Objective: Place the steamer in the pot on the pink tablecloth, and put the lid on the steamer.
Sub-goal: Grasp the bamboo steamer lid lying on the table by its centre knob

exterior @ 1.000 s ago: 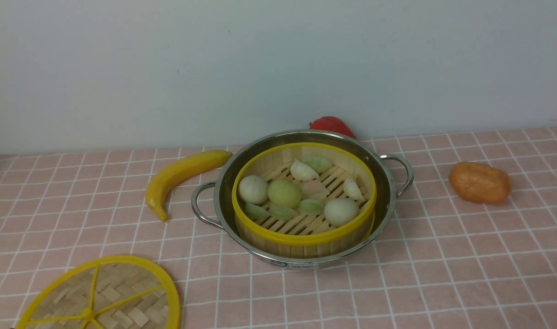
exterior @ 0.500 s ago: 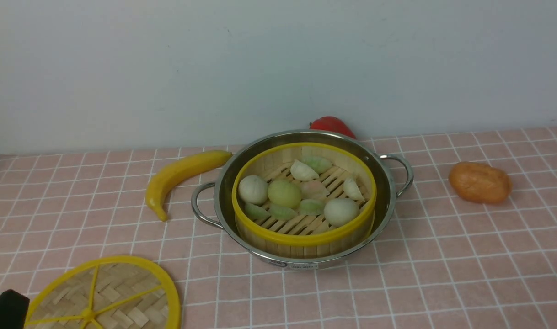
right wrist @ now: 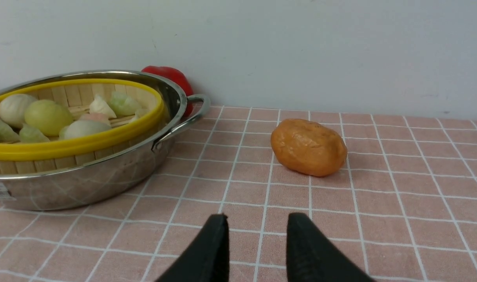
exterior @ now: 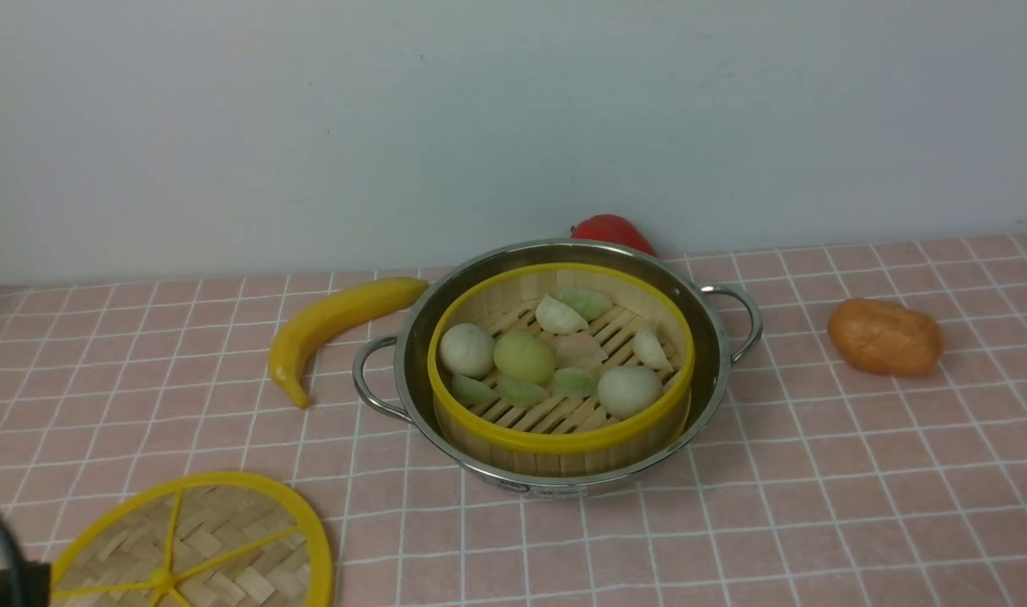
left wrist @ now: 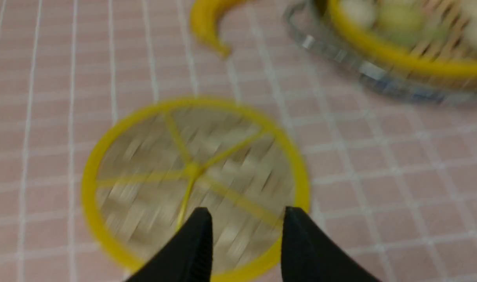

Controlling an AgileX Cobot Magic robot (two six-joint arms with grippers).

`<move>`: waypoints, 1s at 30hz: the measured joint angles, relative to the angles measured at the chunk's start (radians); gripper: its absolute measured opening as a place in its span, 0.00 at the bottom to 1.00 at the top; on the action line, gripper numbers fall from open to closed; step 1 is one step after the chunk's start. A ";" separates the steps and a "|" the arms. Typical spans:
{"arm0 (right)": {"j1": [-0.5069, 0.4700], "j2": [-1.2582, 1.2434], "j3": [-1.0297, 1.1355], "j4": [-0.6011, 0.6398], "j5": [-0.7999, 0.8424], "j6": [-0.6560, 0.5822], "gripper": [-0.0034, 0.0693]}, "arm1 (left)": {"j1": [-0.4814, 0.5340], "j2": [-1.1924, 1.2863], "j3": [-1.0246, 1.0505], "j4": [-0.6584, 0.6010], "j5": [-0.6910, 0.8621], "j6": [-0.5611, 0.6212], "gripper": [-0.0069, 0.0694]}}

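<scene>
Steamer (exterior: pixel 556 443) sits inside the pot (exterior: pixel 414 354) on the pink tablecloth (exterior: pixel 817 472), w/ dumpling and bun toys (exterior: pixel 526 356) in it, so we judge the 1st half done. What's left is the lid (exterior: pixel 201 548), lying flat on the cloth, near-left of the pot and well apart from it.

Left gripper (left wrist: pixel 246 211) hangs above the lid's near rim, fingers apart w/ nothing btwn them. Right gripper (right wrist: pixel 258 216) is low over bare cloth off the pot's right side, fingers also spread, empty.

For the grasp we'd aim at the ctr knob (left wrist: pixel 191 170) rather than the rim. The disc lies flush on the cloth, so a rim pinch would prob. snag fabric. Come down straight, close gently and lift level. Then carry it across and centre it over the steamer's yellow rim before letting go, since an off-centre release could tip it onto the buns. Keep clear of the banana (exterior: pixel 328 324) en route.

Hard to see:
- Left wrist view is smeared, so we can't tell the gap to the lid.
- Front view cuts off the lid's near edge and shows the left gripper only as a dark sliver in the corner.
- Red item (exterior: pixel 612 229) is mostly hidden behind the pot.
- Pot label is too small to read.
</scene>
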 joint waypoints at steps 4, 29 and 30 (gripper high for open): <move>0.000 0.000 0.000 0.000 0.000 0.000 0.38 | 0.000 0.271 -0.140 0.149 0.151 -0.040 0.41; 0.000 0.000 0.000 0.000 0.000 0.000 0.38 | 0.000 1.067 -0.303 0.094 0.089 -0.099 0.41; 0.000 0.000 0.000 0.000 0.000 0.000 0.38 | 0.000 1.067 -0.303 0.094 0.089 -0.099 0.41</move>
